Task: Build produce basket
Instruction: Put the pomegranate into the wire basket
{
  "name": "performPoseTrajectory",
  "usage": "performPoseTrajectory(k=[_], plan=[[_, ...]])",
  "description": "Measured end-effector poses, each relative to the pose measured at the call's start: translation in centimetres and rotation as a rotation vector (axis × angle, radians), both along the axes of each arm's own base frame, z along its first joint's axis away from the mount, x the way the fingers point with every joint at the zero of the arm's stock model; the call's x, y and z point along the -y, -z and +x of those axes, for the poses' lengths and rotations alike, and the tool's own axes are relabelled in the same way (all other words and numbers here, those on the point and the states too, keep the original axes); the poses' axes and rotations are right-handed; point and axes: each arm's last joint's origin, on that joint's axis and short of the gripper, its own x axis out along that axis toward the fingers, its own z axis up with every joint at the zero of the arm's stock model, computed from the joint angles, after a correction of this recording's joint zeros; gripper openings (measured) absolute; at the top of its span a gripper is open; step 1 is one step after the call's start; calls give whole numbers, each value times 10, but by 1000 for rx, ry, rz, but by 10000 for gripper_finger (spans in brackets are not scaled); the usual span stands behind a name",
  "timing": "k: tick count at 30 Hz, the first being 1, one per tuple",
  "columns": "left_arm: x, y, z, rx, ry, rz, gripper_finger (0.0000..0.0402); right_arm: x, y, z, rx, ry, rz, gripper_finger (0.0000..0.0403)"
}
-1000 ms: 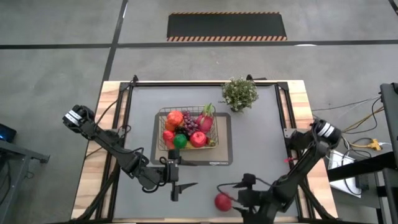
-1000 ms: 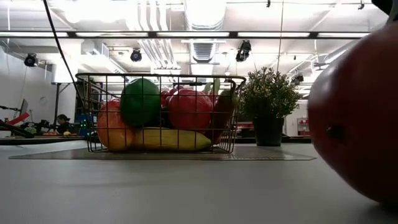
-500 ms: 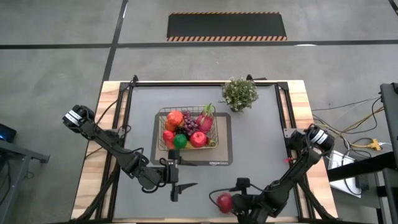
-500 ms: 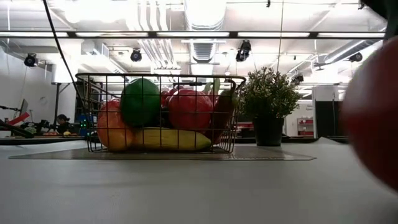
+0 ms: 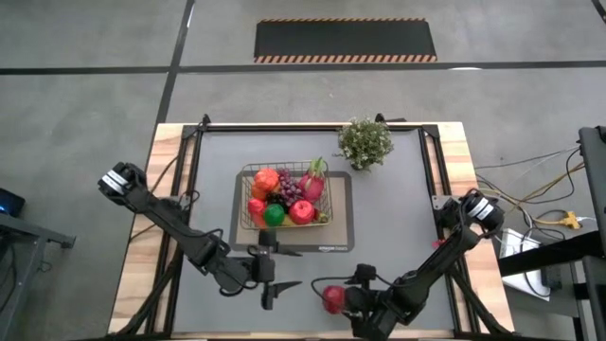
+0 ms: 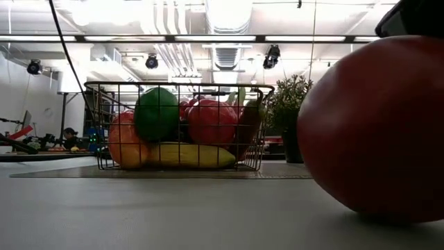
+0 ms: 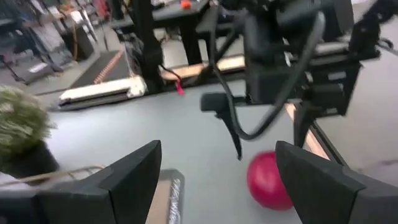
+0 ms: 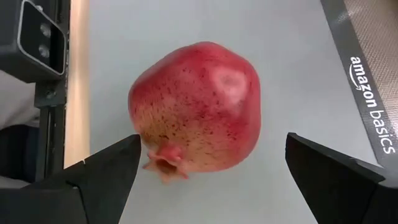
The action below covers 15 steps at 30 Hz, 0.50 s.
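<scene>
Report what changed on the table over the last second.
The right gripper slid leftward along the near edge, and the speckled red pomegranate shifted left with it, lying between its open fingers, not gripped. The left gripper barely moved. The dark wire basket of fruit stayed put.

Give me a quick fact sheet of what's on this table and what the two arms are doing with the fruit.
Basket: wire basket on a dark mat, filled with toy fruit
Loose fruit: red pomegranate on the table near the front edge, outside the basket
Right gripper: open, fingers on either side of the pomegranate, not gripping it
Left gripper: open, empty, in front of the mat
Other: potted plant behind the basket
</scene>
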Motion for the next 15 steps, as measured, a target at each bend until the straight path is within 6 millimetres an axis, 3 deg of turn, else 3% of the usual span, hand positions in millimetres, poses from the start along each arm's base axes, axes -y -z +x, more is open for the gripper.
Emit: performPoseTrajectory(k=[8, 15], plan=[[19, 54, 18, -158, 101, -43, 295, 3, 15, 12, 13, 20, -9, 379], [26, 72, 24, -202, 90, -69, 295, 12, 13, 21, 62, 77, -43, 379]])
